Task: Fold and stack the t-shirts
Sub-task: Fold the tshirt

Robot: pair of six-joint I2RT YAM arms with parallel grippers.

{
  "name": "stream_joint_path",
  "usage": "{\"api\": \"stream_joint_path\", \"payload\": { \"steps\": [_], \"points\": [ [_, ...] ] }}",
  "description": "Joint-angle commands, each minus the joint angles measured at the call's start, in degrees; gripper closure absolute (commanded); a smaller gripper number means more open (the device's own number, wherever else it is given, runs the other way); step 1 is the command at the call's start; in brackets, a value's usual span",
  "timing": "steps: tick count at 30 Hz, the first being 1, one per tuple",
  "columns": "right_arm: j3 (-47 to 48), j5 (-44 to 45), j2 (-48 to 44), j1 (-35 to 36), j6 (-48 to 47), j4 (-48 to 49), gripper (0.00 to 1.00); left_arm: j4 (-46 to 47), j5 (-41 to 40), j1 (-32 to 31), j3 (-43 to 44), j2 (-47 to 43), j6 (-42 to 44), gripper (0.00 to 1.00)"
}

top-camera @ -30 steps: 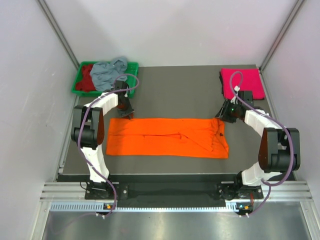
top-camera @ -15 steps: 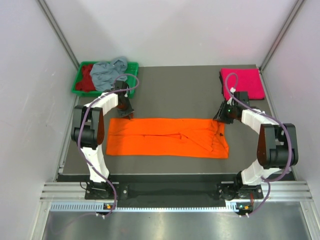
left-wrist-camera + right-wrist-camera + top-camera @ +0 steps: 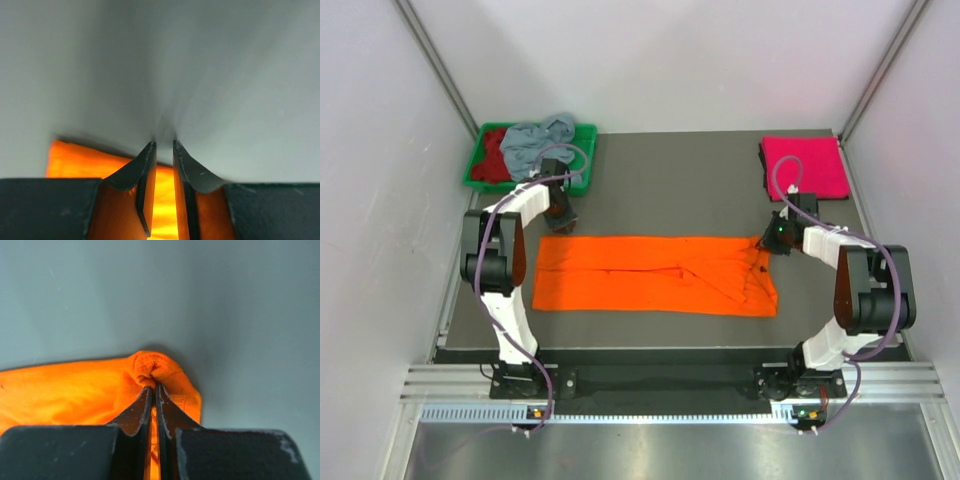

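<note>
A bright orange t-shirt [image 3: 655,273] lies flat as a long band across the middle of the table. My left gripper [image 3: 563,218] is at its far left corner. In the left wrist view the left gripper [image 3: 163,142] has its jaws a narrow gap apart, tips on bare table just past the orange cloth [image 3: 70,160], gripping nothing. My right gripper [image 3: 772,243] is at the far right corner. In the right wrist view the right gripper [image 3: 154,386] is shut on a bunched fold of the orange t-shirt [image 3: 75,385]. A folded magenta pink t-shirt [image 3: 804,165] lies at the far right.
A green tray [image 3: 472,178] at the far left holds a crumpled grey-blue t-shirt [image 3: 535,145] and a dark red one [image 3: 495,155]. White walls close in the dark table [image 3: 670,190] on three sides. The arm bases stand at the near edge.
My right gripper has come down onto the orange shirt's far right corner and shut on it. My left gripper has shifted slightly toward the left edge, its jaws unchanged.
</note>
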Motion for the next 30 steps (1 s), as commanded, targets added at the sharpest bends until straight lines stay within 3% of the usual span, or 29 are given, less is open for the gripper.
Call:
{"api": "stream_joint_path", "payload": {
  "steps": [1,14,21,30],
  "points": [
    [-1.1,3.2,-0.1,-1.7,0.4,1.9,1.00,-2.5,-5.0,0.9,-2.3,4.8,0.3,0.75],
    [-3.8,2.2,-2.3,-2.5,3.5,5.7,0.81,-3.8,-6.1,0.9,-1.5,4.6,0.8,0.75],
    [0.6,1.8,-7.5,-2.6,0.8,-3.5,0.70,-5.9,-2.9,0.5,2.5,0.2,2.0,0.74],
    [4.9,-1.4,-8.0,-2.5,-1.5,-5.3,0.66,-6.8,-0.8,-3.3,4.0,-3.8,3.5,0.73]
  ]
}}
